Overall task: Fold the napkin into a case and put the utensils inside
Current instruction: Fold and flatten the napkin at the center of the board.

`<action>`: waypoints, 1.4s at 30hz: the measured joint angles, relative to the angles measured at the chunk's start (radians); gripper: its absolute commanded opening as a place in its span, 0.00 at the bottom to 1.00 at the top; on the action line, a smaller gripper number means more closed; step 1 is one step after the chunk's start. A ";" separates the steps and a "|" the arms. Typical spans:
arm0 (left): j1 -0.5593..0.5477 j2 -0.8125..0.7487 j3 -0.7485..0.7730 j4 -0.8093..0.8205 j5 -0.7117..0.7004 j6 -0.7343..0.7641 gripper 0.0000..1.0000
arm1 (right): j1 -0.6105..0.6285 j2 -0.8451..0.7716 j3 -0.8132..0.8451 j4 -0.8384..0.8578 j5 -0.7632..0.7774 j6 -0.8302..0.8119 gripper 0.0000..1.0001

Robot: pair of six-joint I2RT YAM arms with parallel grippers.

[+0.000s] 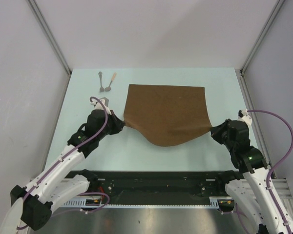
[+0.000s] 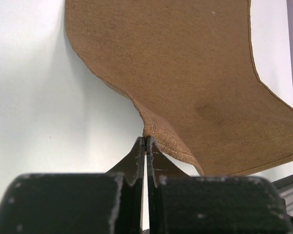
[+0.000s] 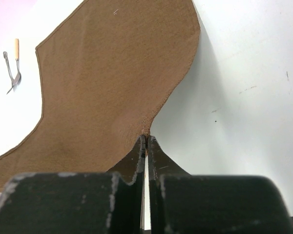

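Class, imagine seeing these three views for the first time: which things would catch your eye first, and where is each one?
The big brown napkin dominates the middle of the pale table, its near edge sagging in a curve. The left gripper and the right gripper each pinch one near corner of it, jaws shut on the cloth. Two small utensils lie side by side at the far left, clear of the napkin.

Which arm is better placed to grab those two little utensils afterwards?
Left. The utensils lie at the far left, just beyond the left arm; the right arm sits across the napkin. Both arms' jaws pinch napkin corners, so it would need to release first.
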 measured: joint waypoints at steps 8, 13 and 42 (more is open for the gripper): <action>0.002 -0.091 -0.012 0.103 0.064 0.071 0.00 | 0.000 -0.002 0.040 0.018 -0.004 -0.054 0.00; 0.002 -0.072 0.176 0.174 0.083 0.153 0.00 | 0.000 0.010 0.222 0.066 -0.011 -0.144 0.00; 0.005 0.164 0.579 0.381 -0.121 0.259 0.00 | -0.014 0.210 0.529 0.281 0.098 -0.383 0.00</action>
